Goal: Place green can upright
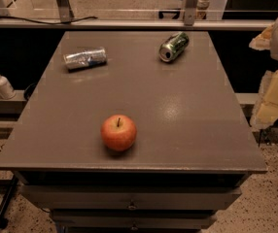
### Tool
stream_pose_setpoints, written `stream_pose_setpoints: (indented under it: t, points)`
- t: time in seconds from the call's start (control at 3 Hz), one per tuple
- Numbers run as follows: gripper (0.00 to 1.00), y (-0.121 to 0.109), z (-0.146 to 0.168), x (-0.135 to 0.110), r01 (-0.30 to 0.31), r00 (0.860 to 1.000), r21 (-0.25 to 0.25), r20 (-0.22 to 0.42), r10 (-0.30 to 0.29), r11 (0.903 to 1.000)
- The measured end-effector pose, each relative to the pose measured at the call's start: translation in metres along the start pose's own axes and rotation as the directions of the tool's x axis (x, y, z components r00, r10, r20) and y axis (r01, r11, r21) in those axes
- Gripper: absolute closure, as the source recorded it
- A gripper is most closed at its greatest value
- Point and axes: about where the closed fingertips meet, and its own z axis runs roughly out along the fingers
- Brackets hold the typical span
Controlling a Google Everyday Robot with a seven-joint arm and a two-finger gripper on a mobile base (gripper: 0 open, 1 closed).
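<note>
Green can is lying on its side near the table's far right corner. The gripper is hanging beyond the right edge, fully open. A glancing approach is risking rolling it off.

- Drink cans: two, both on their sides. One green can, one silver can with blue markings.
- Apples: one, red.
- Tables: one, grey; two drawer fronts visible below its top.
- Pump bottles: one, white, on the ledge to the left.
- Grippers: one gripper, at the right edge of the view, just off the table's right side.
</note>
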Motion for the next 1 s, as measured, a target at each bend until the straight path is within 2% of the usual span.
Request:
stream_pose_setpoints:
  t: [0.67, 1.0]
  points:
    - [0.00, -0.009, 0.001, -0.005, 0.012, 1.000, 0.003, 0.012, -0.012, 0.9999]
    - [0.00, -0.031, 0.003, -0.025, 0.091, 0.995, 0.071, 0.039, -0.093, 0.9934]
